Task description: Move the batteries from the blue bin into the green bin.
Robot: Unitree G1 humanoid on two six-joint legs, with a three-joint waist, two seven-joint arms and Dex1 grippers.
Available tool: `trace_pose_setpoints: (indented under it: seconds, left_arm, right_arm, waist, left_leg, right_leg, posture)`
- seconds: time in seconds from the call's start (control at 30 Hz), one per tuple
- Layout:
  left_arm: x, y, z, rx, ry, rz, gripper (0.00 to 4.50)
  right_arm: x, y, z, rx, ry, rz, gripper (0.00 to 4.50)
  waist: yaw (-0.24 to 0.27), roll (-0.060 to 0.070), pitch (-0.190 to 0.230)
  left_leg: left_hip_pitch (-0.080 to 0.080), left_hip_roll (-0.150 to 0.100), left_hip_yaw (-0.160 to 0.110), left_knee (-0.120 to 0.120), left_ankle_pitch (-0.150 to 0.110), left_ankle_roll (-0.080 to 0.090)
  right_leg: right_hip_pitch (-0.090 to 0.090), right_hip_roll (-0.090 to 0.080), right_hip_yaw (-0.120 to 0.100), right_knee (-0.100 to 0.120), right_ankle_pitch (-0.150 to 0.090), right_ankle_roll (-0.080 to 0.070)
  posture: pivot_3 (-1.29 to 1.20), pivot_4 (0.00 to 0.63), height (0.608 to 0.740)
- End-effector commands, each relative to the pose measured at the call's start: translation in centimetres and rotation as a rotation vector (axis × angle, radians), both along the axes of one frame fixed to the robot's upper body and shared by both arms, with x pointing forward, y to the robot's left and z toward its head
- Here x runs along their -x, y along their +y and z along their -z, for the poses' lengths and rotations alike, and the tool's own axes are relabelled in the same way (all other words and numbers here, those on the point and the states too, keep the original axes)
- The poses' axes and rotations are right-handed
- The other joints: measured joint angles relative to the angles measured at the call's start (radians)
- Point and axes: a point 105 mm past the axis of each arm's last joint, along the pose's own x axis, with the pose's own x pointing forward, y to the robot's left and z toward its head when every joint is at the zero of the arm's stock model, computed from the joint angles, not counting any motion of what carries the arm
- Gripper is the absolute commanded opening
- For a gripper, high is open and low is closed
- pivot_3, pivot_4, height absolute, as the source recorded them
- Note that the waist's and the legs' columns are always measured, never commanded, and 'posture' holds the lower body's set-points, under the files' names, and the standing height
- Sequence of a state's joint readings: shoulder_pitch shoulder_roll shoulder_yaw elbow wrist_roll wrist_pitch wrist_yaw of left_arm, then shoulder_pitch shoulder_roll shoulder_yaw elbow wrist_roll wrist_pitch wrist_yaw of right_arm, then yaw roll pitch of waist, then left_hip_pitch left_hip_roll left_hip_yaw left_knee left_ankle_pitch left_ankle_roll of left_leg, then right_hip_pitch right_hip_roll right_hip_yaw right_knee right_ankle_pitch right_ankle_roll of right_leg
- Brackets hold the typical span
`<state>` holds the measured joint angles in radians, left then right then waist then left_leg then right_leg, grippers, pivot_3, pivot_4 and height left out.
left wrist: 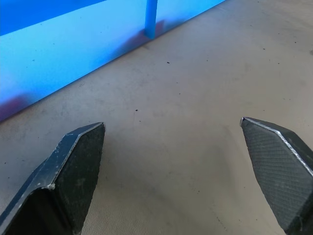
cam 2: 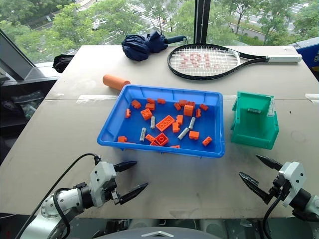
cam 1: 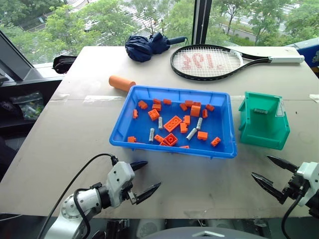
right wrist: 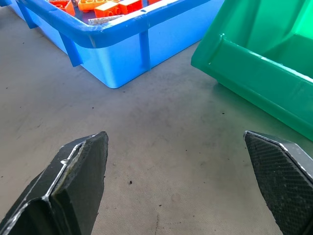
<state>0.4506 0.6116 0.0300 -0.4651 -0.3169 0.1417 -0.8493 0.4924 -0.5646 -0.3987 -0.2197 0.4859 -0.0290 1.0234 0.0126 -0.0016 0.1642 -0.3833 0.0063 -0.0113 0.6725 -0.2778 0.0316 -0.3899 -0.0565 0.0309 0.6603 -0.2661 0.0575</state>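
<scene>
Both pincers, left gripper [cam 1: 148, 175] and right gripper [cam 1: 265, 169], hover spread wide and empty over the table [cam 1: 65, 139] before the blue bin [cam 1: 172, 148].

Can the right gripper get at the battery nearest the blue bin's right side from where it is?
Probably yes: the right gripper is open over bare table, and only the blue bin's low rim and some orange bricks lie between it and that battery.

Bright daylight from the windows [cam 1: 149, 20] (soft shadows, no glare).
</scene>
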Motion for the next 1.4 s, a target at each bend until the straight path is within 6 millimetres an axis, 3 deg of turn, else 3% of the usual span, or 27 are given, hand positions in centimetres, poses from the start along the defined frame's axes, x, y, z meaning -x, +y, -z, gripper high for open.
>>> trace_pose_setpoints:
  seconds: [0.03, 0.5, 0.63, 0.73, 0.9, 0.97, 1.1, 1.2, 1.4]
  left_arm:
    - [-0.3, -0.8, -1.4, 0.021, -0.040, 0.018, 4.50]
    - [-0.6, -2.4, -3.4, 0.056, -0.044, 0.053, 4.50]
    - [0.4, -2.8, -4.4, 0.108, -0.021, 0.105, 4.50]
    - [1.3, -2.7, -5.5, 0.147, 0.002, 0.172, 4.50]
    - [1.0, -2.2, -8.5, 0.203, 0.010, 0.263, 4.50]
    - [0.8, -2.3, -9.5, 0.186, -0.001, 0.316, 4.50]
    - [0.1, -1.4, -10.1, 0.032, -0.038, 0.382, 4.50]
    - [-1.5, 0.2, -11.5, -0.061, -0.085, 0.380, 4.50]
    - [-3.7, 2.5, -14.0, -0.186, -0.162, 0.347, 4.50]
  right_arm:
    - [0.1, 0.0, -0.7, 0.017, -0.029, -0.022, 4.45]
    - [-0.1, -0.2, -1.4, 0.028, -0.031, -0.057, 4.45]
    - [0.4, -0.2, -2.9, 0.029, -0.025, -0.111, 4.45]
    - [0.4, 0.5, -5.2, 0.003, -0.044, -0.151, 4.45]
    - [-1.4, 4.4, -9.8, -0.081, -0.128, -0.238, 4.45]
    - [-3.0, 6.2, -9.9, -0.053, -0.067, -0.249, 4.45]
    - [-5.9, 9.6, -11.5, -0.051, -0.109, -0.271, 4.45]
    - [-7.7, 12.1, -12.0, -0.059, -0.073, -0.296, 4.45]
    - [-11.3, 15.3, -10.9, -0.024, 0.057, -0.218, 4.45]
  waist:
    - [0.000, 0.000, 0.000]
    - [-0.001, -0.001, 0.000]
    - [0.000, -0.001, 0.000]
    - [0.000, -0.001, 0.000]
    - [-0.001, -0.001, 0.001]
    - [-0.001, -0.001, 0.001]
    - [-0.003, -0.005, 0.002]
    - [-0.002, -0.006, 0.003]
    - [-0.004, -0.007, 0.003]
  left_leg:
    - [0.000, 0.000, 0.000, 0.000, 0.000, 0.000]
    - [0.001, 0.000, 0.001, -0.001, 0.000, 0.000]
    - [0.000, 0.000, 0.001, -0.001, 0.000, 0.000]
    - [0.000, 0.000, 0.001, -0.001, 0.000, 0.000]
    - [0.001, 0.002, 0.001, -0.001, 0.000, 0.000]
    - [0.001, 0.002, 0.001, -0.001, 0.000, 0.000]
    - [0.000, 0.001, 0.001, -0.001, 0.000, 0.000]
    - [-0.004, 0.001, 0.001, -0.001, 0.000, 0.000]
    - [-0.012, 0.000, -0.003, -0.001, 0.000, 0.000]
  right_leg:
    - [0.000, 0.000, 0.000, 0.000, 0.000, 0.000]
    - [0.000, 0.002, 0.001, 0.000, 0.000, 0.000]
    - [0.000, 0.001, 0.001, 0.000, 0.000, 0.000]
    - [0.000, 0.000, 0.002, -0.001, 0.000, 0.000]
    - [0.000, 0.002, 0.002, 0.000, 0.000, 0.000]
    - [0.000, 0.003, 0.001, 0.000, 0.000, 0.000]
    - [-0.002, 0.007, 0.001, 0.000, 0.000, 0.000]
    - [-0.006, 0.008, 0.001, 0.000, 0.002, 0.003]
    - [-0.013, 0.007, -0.002, 0.000, 0.002, 0.003]
  posture:
    - [0.00, 0.150, 0.740]
    - [0.00, 0.150, 0.740]
    - [0.00, 0.150, 0.740]
    - [0.00, 0.150, 0.740]
    - [0.00, 0.150, 0.740]
    - [0.00, 0.150, 0.740]
    - [0.00, 0.150, 0.740]
    - [0.00, 0.150, 0.740]
    - [0.00, 0.150, 0.740]
